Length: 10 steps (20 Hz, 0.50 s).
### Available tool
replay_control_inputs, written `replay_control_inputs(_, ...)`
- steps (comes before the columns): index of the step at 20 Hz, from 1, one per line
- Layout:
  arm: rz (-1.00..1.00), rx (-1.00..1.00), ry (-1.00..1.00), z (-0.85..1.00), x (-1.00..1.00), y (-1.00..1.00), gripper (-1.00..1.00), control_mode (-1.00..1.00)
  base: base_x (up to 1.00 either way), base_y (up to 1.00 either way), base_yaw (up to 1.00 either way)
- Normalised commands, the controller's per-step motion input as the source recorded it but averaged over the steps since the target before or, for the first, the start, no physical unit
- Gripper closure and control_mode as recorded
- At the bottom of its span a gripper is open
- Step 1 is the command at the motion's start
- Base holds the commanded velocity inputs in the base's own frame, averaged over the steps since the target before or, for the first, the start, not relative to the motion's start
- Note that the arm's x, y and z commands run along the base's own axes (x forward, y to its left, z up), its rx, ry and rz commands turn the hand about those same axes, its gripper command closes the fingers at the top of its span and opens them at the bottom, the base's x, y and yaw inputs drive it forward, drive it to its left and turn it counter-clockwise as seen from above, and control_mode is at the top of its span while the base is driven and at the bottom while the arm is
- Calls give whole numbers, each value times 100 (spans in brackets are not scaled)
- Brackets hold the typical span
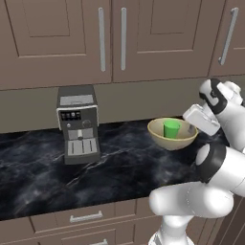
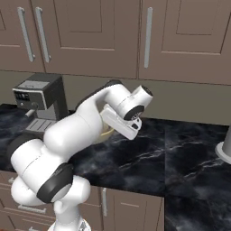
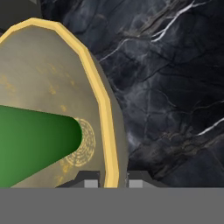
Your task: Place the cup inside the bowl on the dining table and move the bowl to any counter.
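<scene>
The tan bowl (image 1: pixel 167 140) is at the counter's (image 1: pixel 119 167) back right, below the wall cabinets; I cannot tell whether it rests on the marble or hangs just above it. The small green cup (image 1: pixel 171 128) stands inside it. In the hand view the cup (image 3: pixel 35 146) lies across the bowl's yellowish inside (image 3: pixel 48 78). My gripper (image 3: pixel 113 183) is shut on the bowl's right rim (image 3: pixel 103 109), one fingertip inside and one outside. From the left base view the gripper (image 1: pixel 193 127) meets the rim from the right. The dining table is out of view.
A grey coffee machine (image 1: pixel 78 124) stands on the counter left of the bowl, against the back wall. Brown wall cabinets (image 1: pixel 110 38) hang above. Drawers (image 1: pixel 86 217) run under the counter's front edge. A grey object (image 2: pixel 225 149) stands at the far right.
</scene>
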Motion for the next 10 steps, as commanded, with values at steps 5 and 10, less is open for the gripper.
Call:
replay_control_inputs(5, 0, 2, 0, -19, 0, 0, 100, -100, 0, 0, 0)
replay_control_inputs(10, -4, 0, 0, -18, 6, -2, 100, -100, 0, 0, 0)
